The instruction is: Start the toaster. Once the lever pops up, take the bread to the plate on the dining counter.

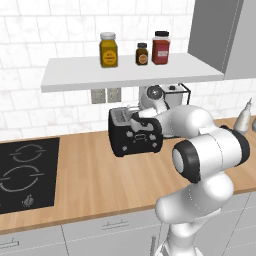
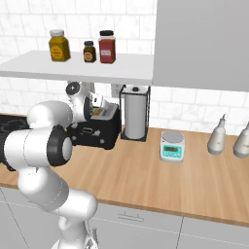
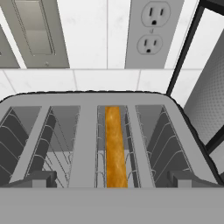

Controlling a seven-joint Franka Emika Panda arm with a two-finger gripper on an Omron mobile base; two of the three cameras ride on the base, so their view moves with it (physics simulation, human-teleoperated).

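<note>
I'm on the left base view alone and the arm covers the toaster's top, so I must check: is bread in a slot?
Observer: Yes. The hand view looks down on the toaster, and the bread stands edge-up in the third slot from that view's left.
Operator: Anything past the paper-towel holder? The arm blocks that for me.
Observer: The right base view shows a small kitchen scale on the worktop there.

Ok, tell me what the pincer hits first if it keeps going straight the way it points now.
Most likely the toaster: the pincer looks down into its slotted top, lined up with the bread standing in one slot. Depth is unclear, so bread or slot edge could come first.
</note>
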